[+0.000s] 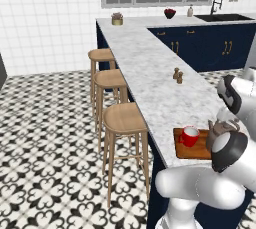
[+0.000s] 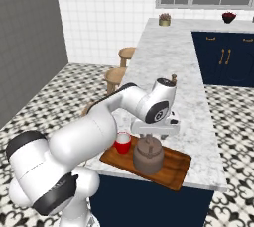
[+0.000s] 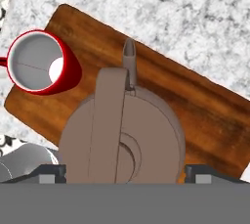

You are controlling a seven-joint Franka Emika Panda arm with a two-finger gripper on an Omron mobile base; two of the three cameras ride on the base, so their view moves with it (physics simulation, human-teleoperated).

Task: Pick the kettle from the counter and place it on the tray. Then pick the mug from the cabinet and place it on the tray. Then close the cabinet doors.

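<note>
Kettle (image 3: pixel 122 135) sits upright mid-tray (image 3: pixel 205 115), mug (image 3: pixel 39 62) on tray's corner, leaving room for both. Hand (image 3: pixel 124 171) straddles kettle, jaws wide, gripping nothing.

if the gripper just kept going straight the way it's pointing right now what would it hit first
Most likely the kettle: the gripper points straight down over it, fingers spread either side of its handle and lid. The tray lies beneath that. How much gap remains is unclear.

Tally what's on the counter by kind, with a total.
Tray: 1
Kettle: 1
Mug: 1
Shakers: 2
Plant pot: 1
Bowl: 1
Bottle: 1
Total: 8
</note>
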